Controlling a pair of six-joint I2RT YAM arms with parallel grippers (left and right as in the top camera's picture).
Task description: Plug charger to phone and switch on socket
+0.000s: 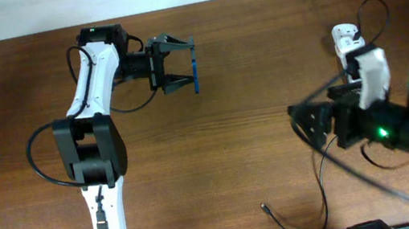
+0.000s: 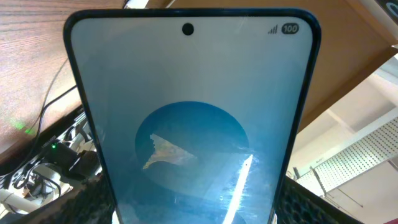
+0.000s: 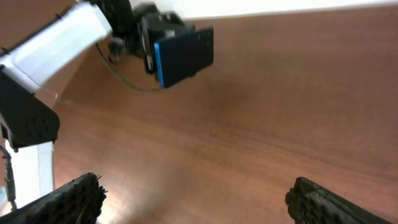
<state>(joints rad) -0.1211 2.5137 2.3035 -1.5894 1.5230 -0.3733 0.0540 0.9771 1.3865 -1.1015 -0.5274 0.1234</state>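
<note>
Progress looks slight: the left pincer (image 1: 179, 65) is clenched on the phone (image 1: 195, 70), held on edge above the bench (image 1: 259, 41), while the charger (image 1: 266, 207) lies unplugged well apart and the socket (image 1: 345, 35) sits farther off, switch unseen. Only the overhead shows charger and socket. The left wrist view shows the lit screen, the right wrist view the right pincer (image 3: 199, 205) released, empty.

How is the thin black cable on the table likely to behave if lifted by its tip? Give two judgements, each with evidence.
The cable probably flops: it lies in a loose curve, so lifted by its tip the rest would likely dangle. It looks thin and light, so a push may just bend it.
</note>
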